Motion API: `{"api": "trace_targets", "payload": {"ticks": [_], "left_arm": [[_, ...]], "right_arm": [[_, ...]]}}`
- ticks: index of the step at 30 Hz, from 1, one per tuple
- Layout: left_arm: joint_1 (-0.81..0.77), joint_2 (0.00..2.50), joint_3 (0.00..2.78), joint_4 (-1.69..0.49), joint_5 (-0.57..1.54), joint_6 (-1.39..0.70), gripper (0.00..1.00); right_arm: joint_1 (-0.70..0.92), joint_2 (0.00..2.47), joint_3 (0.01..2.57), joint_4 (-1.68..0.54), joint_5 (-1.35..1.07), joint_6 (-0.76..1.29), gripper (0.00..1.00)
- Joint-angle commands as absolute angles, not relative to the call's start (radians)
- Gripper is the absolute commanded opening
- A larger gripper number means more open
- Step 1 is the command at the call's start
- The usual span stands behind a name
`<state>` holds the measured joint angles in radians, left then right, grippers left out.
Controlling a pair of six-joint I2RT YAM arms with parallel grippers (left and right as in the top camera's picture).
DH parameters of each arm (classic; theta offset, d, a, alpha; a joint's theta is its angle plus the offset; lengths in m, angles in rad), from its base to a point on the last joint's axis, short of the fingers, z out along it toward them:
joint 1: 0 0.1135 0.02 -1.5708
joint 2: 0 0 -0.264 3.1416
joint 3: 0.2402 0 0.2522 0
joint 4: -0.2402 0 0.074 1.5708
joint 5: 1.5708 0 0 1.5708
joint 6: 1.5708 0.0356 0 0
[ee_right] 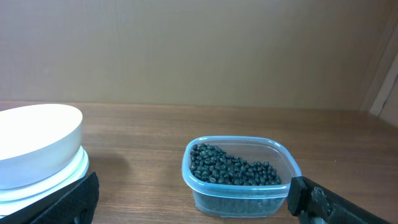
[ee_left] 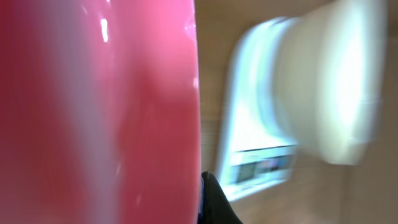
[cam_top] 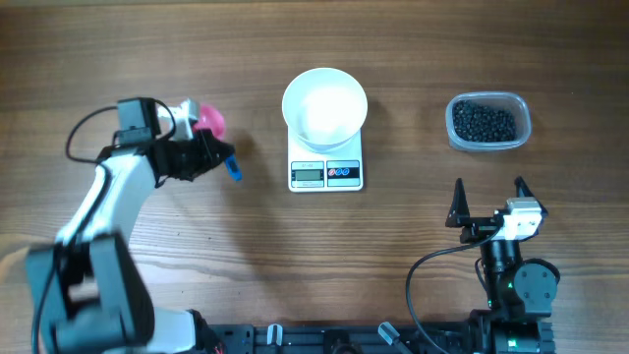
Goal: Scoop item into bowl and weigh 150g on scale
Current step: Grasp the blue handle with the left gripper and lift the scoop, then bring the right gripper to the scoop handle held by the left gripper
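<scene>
The white bowl (cam_top: 324, 103) stands on the white scale (cam_top: 325, 174) at the table's middle back. The item, small black beans (cam_top: 484, 122), fills a clear plastic tub (cam_top: 518, 138) at the right. My left gripper (cam_top: 218, 153) is left of the scale, shut on a pink scoop (cam_top: 208, 120) with a blue end (cam_top: 234, 169). In the left wrist view the pink scoop (ee_left: 99, 112) fills the left half beside one black finger (ee_left: 217, 202); the bowl (ee_left: 329, 81) and scale (ee_left: 261, 162) are blurred beyond. My right gripper (cam_top: 488, 192) stands open in front of the tub, with the beans (ee_right: 233, 168) ahead between its fingers.
The bowl (ee_right: 37, 137) and scale (ee_right: 56, 177) show at the left of the right wrist view. A white (cam_top: 182, 110) part of my left gripper sits just left of the pink scoop. Bare wooden table lies between the scale and the tub (ee_right: 239, 186).
</scene>
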<state>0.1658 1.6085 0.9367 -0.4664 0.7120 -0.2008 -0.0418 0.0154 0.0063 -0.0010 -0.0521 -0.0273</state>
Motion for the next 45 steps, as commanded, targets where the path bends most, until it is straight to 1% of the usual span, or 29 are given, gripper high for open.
{"api": "trace_targets", "payload": {"ticks": [1, 4, 6, 9, 12, 21, 30, 34, 37, 38, 40, 41, 42, 44, 45], "left_arm": [[0.166, 1.423, 0.967, -0.489, 0.921, -0.430, 0.04], [0.165, 1.296, 0.967, -0.556, 1.059, -0.543, 0.04], [0.165, 1.222, 0.967, -0.622, 1.137, -0.576, 0.04], [0.165, 1.126, 0.967, -0.696, 1.195, -0.603, 0.04], [0.151, 1.037, 0.967, -0.715, 1.196, -0.614, 0.04], [0.055, 0.881, 0.967, -0.713, 1.092, -0.614, 0.04], [-0.069, 0.822, 0.967, -0.736, 0.897, -0.614, 0.04], [-0.106, 0.797, 0.967, -0.756, 0.859, -0.610, 0.04], [-0.114, 0.786, 0.967, -0.740, 0.793, -0.611, 0.04], [-0.116, 0.784, 0.967, -0.728, 0.773, -0.611, 0.04], [-0.116, 0.784, 0.967, -0.684, 0.765, -0.611, 0.04], [-0.116, 0.784, 0.967, -0.646, 0.765, -0.616, 0.04], [-0.116, 0.784, 0.967, -0.608, 0.765, -0.630, 0.04], [-0.116, 0.784, 0.967, -0.537, 0.765, -0.672, 0.04], [-0.116, 0.784, 0.967, -0.460, 0.764, -0.717, 0.04]], "right_arm": [[-0.036, 0.007, 0.005, 0.000, -0.060, -0.019, 1.00], [-0.036, 0.007, 0.005, 0.000, -0.060, -0.019, 0.99], [-0.036, 0.007, 0.005, 0.000, -0.060, -0.019, 1.00], [-0.036, 0.007, 0.005, 0.000, -0.060, -0.019, 1.00], [-0.036, 0.007, 0.005, 0.001, -0.060, -0.019, 1.00], [-0.036, 0.007, 0.005, 0.000, -0.060, -0.019, 1.00], [-0.036, 0.007, 0.005, 0.000, -0.060, -0.030, 1.00], [-0.036, 0.007, 0.005, 0.005, -0.088, 0.005, 1.00], [-0.036, 0.007, 0.005, 0.019, -0.251, 0.234, 1.00], [-0.036, 0.007, 0.005, 0.023, -0.311, 0.361, 1.00], [-0.036, 0.007, 0.005, 0.031, -0.425, 0.644, 1.00], [-0.036, 0.007, 0.005, 0.033, -0.505, 0.853, 0.99], [-0.036, 0.007, 0.005, 0.034, -0.553, 1.017, 1.00], [-0.036, 0.007, 0.005, 0.039, -0.590, 1.279, 1.00], [-0.036, 0.007, 0.005, 0.083, -0.622, 1.400, 1.00]]}}
